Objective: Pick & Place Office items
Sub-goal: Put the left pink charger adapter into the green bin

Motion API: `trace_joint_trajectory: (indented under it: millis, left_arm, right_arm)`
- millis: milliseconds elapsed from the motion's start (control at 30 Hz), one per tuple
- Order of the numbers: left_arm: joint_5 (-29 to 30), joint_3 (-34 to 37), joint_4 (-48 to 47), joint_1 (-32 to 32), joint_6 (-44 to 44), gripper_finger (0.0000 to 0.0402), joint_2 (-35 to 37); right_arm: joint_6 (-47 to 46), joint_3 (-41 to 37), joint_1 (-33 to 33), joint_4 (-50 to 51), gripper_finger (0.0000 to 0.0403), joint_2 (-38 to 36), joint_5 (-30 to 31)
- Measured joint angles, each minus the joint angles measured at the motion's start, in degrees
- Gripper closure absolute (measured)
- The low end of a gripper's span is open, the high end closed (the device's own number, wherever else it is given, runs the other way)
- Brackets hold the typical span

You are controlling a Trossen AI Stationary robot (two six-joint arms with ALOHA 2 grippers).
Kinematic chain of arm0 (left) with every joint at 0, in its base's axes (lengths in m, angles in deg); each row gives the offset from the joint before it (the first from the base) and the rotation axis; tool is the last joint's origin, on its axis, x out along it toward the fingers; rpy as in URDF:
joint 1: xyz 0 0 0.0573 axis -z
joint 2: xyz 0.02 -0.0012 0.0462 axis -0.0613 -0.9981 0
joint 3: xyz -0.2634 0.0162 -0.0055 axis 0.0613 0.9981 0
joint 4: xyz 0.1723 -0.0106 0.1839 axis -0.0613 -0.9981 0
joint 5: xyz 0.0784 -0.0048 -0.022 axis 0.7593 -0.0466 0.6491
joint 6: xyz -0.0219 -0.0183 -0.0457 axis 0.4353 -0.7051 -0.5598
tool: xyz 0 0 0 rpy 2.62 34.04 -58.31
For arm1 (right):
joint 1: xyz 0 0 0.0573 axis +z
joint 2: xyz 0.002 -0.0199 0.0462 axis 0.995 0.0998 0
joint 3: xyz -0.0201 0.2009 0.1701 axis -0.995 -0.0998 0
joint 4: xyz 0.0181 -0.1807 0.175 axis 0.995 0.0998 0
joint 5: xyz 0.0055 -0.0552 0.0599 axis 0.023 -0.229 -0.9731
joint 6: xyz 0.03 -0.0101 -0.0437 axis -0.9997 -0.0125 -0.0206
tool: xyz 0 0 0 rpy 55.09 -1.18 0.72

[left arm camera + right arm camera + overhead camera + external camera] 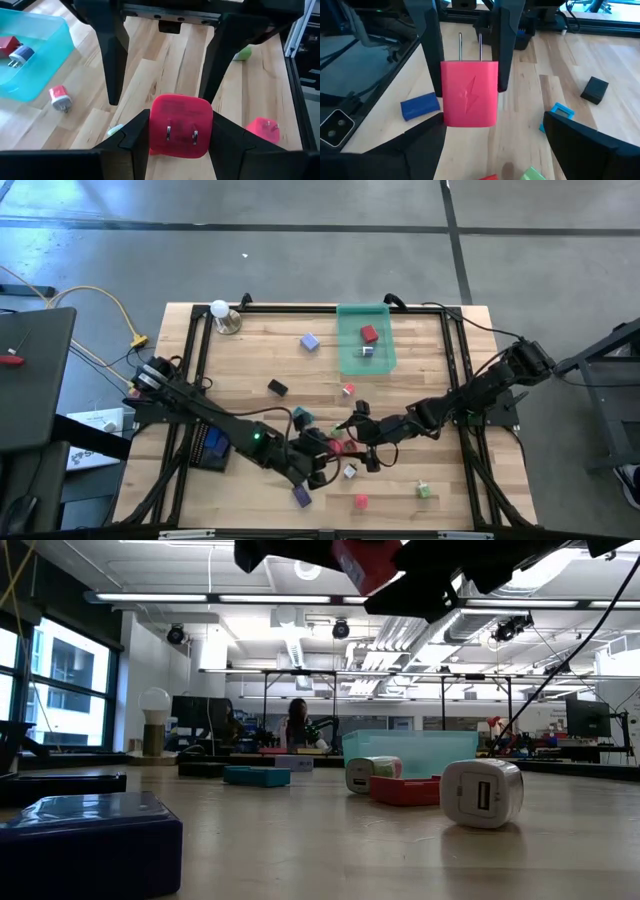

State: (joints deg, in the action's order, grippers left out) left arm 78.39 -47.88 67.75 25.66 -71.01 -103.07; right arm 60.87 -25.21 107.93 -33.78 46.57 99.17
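Observation:
A red wall charger [180, 125] with two metal prongs, marked with a lightning bolt [470, 97], sits between the fingers of my left gripper [180, 142] near the table's middle front [335, 448]. It shows high above the table in the low view [365, 560]. My right gripper [494, 122] faces it from the right [357, 428]. It is open wide, with one finger on each side of the charger and not gripping it. Other small items lie on the wood: purple [310, 341], black [277, 387], pink [360, 501], green [423, 491]. My left gripper pinches the red charger between its two fingers [431, 55] on the body's opposite side faces [448, 75]. It comes from the table's left. The prongs [181, 134] point back toward the left wrist. The charger is lifted clear of the table.
A translucent teal tray [380, 358] at the far middle holds a red piece and a white plug. A white ball on a metal base [222, 315] stands at the far left corner. A black tray [213, 445] sits under the left arm. A black frame rims the table.

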Motion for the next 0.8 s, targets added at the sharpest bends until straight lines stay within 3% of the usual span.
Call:
trace_joint_trajectory:
  millis: [533, 800]
  left_arm:
    - [-3.3, 0.0, 3.8, -2.8, 2.6, 0.0254, 0.0]
    - [-3.3, 0.0, 3.7, -2.8, 2.6, 0.0254, 0.0]
  right_arm:
    - [1.5, 0.0, -0.1, 0.0, 0.0087, 0.0, -1.3]
    - [1.5, 0.0, -0.1, -0.1, 0.0156, 0.0, -1.4]
